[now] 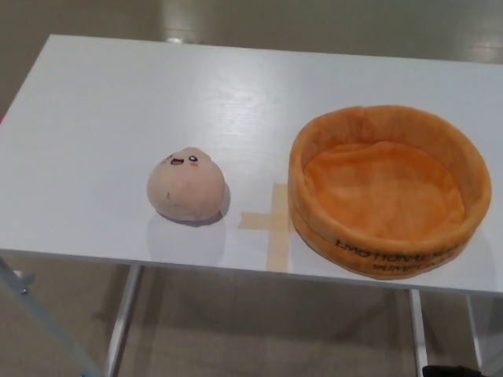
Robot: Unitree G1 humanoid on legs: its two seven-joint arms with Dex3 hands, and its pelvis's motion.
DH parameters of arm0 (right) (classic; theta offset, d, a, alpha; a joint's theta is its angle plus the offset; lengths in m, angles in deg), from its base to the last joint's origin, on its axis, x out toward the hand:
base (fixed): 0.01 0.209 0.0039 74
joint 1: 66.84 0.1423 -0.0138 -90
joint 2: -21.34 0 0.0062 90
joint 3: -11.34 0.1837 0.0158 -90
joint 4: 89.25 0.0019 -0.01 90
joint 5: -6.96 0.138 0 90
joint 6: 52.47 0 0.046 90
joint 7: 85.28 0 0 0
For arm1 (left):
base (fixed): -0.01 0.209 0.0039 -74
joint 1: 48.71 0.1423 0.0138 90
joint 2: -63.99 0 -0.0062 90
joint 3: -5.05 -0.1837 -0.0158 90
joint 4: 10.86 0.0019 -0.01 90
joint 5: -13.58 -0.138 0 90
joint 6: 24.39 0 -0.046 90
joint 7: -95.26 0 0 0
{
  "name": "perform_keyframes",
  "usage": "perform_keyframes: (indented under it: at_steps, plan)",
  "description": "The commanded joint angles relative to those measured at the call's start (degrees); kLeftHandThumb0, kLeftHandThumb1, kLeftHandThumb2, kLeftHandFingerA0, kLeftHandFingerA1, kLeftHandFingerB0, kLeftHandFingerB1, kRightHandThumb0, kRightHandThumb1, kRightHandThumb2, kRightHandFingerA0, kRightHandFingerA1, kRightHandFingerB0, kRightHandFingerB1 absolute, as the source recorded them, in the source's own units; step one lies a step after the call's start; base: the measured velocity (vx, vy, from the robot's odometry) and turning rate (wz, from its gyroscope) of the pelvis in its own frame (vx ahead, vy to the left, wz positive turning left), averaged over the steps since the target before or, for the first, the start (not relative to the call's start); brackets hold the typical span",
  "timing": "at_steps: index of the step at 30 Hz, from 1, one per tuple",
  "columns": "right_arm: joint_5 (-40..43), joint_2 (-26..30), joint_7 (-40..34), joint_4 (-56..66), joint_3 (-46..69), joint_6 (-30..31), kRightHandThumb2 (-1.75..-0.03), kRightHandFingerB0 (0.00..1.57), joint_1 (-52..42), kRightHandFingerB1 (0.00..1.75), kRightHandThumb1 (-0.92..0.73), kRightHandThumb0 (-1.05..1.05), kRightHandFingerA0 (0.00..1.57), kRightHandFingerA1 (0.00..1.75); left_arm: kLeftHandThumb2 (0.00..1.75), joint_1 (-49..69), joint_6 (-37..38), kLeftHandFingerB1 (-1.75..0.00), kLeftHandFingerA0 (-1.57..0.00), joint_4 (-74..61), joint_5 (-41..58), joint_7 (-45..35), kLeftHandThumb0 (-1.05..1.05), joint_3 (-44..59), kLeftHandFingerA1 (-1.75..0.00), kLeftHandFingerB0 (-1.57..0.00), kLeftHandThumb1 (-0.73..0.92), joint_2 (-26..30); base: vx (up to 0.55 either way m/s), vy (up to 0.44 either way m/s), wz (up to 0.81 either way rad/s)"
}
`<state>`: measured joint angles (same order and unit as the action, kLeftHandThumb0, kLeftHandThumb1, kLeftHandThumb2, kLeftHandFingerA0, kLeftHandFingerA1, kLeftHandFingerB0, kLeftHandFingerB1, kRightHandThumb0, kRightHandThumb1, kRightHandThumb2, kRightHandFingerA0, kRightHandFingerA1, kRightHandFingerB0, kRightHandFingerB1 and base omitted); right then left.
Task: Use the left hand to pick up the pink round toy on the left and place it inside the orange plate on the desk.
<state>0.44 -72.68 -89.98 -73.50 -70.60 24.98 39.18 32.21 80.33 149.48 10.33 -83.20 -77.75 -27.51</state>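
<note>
Of the robot hands, only a bit of the right one shows in the head view, at the bottom right edge, so can't tell how open the fingers are or whether either has hold of anything; no arm or forearm visible either. Pink round toy [187,184] sits on the white desk [102,126], left of centre and toward the near edge, resting upright w/ a small face (two dark eyes, little mouth) on its upper side. It's free-standing, nothing touching it, soft shadow at its base on the near right. Orange plate [389,259] is really a plush round tub w/ a thick raised wall, on the right side of the desk, near edge; interior holds nothing. Black lettering runs along its near outer wall, upright from this view, too small to read fully. Toy and plate are apart, w/ a tape cross [273,224] stuck flat on the desk btwn them, its right arm reaching just beside the plate's left wall. Under the near edge, desk legs [122,318] and beige floor [267,330] visible.
</note>
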Motion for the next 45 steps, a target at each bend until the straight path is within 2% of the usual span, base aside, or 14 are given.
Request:
perform_keyframes:
  at_steps: [1, 16, 19, 20, 21, 23, 24, 25, 36, 41, 42, 43, 44, 45]
  plan:
    - [0.59, -0.29, -1.12, -1.26, 0.52, -2.87, -0.56, 0.62, -0.23, 0.49, -0.56, -0.33, 0.69, 0.59, 0.57, 0.39, 3.52, -0.32, -0.37, 1.4, 0.93, -1.13, -0.29, 1.03, -0.37, -0.33, 0.55, 0.25, 0.0, 0.0, 0.0]
    - [1.04, -0.36, -1.07, -1.79, 0.61, -3.05, -0.56, 0.61, -0.28, 0.49, -0.56, -0.32, 0.7, 0.62, 0.63, 6.44, 14.04, -0.33, -0.13, -9.0, -2.12, -24.52, -0.43, -8.61, -0.34, -0.16, 0.45, 6.33, 0.0, 0.0, 0.0]
    - [0.97, -0.38, -1.05, -1.65, 0.48, -3.41, -0.56, 0.62, -0.25, 0.49, -0.55, -0.34, 0.69, 0.62, 0.94, 10.32, 17.04, -0.46, 0.0, -19.11, -2.12, -31.78, -0.27, -13.23, -0.49, 0.0, 0.44, 8.97, 0.0, 0.0, 0.0]
    - [1.03, -0.39, -0.97, -1.66, 0.52, -3.24, -0.56, 0.61, -0.2, 0.49, -0.55, -0.34, 0.68, 0.61, 0.95, 11.38, 16.59, -0.46, 0.0, -22.33, -1.95, -33.12, -0.27, -14.44, -0.49, 0.0, 0.45, 9.59, 0.0, 0.0, 0.0]
    - [1.04, -0.4, -1.01, -1.68, 0.54, -3.19, -0.56, 0.62, -0.17, 0.49, -0.56, -0.33, 0.69, 0.6, 0.66, 12.64, 16.22, -0.32, -0.12, -26.27, -1.23, -34.94, -0.47, -15.73, -0.34, -0.13, 0.5, 10.24, 0.0, 0.0, 0.0]
    - [1.05, -0.43, -1.12, -1.69, 0.56, -3.21, -0.56, 0.62, -0.12, 0.49, -0.56, -0.33, 0.69, 0.6, 0.66, 14.22, 15.34, -0.32, -0.12, -31.35, 0.05, -37.1, -0.47, -17.24, -0.34, -0.13, 0.5, 11.17, 0.0, 0.0, 0.0]
    - [1.06, -0.42, -1.13, -1.69, 0.56, -3.2, -0.56, 0.62, -0.06, 0.49, -0.56, -0.34, 0.7, 0.6, 0.9, 15.2, 13.81, -0.49, -0.1, -34.81, 0.91, -38.17, -0.24, -18.08, -0.51, -0.1, 0.35, 11.59, 0.0, 0.0, 0.0]
    - [0.82, -0.35, -1.26, -1.68, 0.34, -3.17, -0.56, 0.62, 0.0, 0.48, -0.57, -0.35, 0.7, 0.59, 0.65, 16.95, 10.33, -0.32, -0.15, -41.78, 2.14, -40.34, -0.43, -19.88, -0.33, -0.17, 0.52, 12.51, 0.0, 0.0, 0.0]
    - [0.3, -0.1, -1.44, -1.75, -0.18, -3.08, -0.56, 0.63, 0.08, 0.49, -0.56, -0.34, 0.69, 0.6, 0.58, 18.16, -2.98, -0.29, -0.13, -74.46, 8.43, -49.91, -0.39, -29.56, -0.29, -0.21, 0.56, 19.55, 0.0, 0.0, 0.0]
    - [0.56, -0.06, -1.24, -1.75, 0.0, -3.1, -0.56, 0.63, 0.07, 0.48, -0.56, -0.35, 0.69, 0.58, 0.69, 14.66, -4.78, -0.35, -0.2, -85.47, 14.58, -52.57, -0.51, -30.82, -0.38, -0.2, 0.5, 22.57, 0.0, 0.0, 0.0]
    - [0.4, -0.07, -1.48, -1.74, -0.13, -3.22, -0.56, 0.63, 0.05, 0.49, -0.55, -0.34, 0.7, 0.59, 0.94, 14.18, -5.99, -0.5, -0.1, -87.57, 15.28, -52.48, -0.27, -30.49, -0.52, -0.1, 0.4, 23.38, 0.0, 0.0, 0.0]
    - [0.33, -0.07, -1.6, -1.74, -0.2, -3.26, -0.56, 0.63, 0.04, 0.49, -0.55, -0.34, 0.7, 0.59, 0.94, 14.0, -6.7, -0.5, -0.1, -88.59, 15.64, -52.39, -0.27, -30.39, -0.52, -0.1, 0.4, 23.83, 0.0, 0.0, 0.0]
    - [0.37, -0.06, -1.56, -1.73, -0.17, -3.26, -0.56, 0.63, 0.11, 0.49, -0.55, -0.34, 0.7, 0.59, 0.57, 13.05, -4.41, -0.3, -0.28, -90.21, 17.55, -52.06, -0.47, -29.56, -0.33, -0.28, 0.55, 23.74, 0.0, 0.0, 0.0]
    - [0.39, -0.06, -1.55, -1.73, -0.16, -3.26, -0.56, 0.63, 0.14, 0.49, -0.55, -0.34, 0.7, 0.59, 0.57, 12.65, -3.6, -0.3, -0.28, -91.07, 18.43, -51.9, -0.47, -29.21, -0.33, -0.28, 0.55, 23.79, 0.0, 0.0, 0.0]
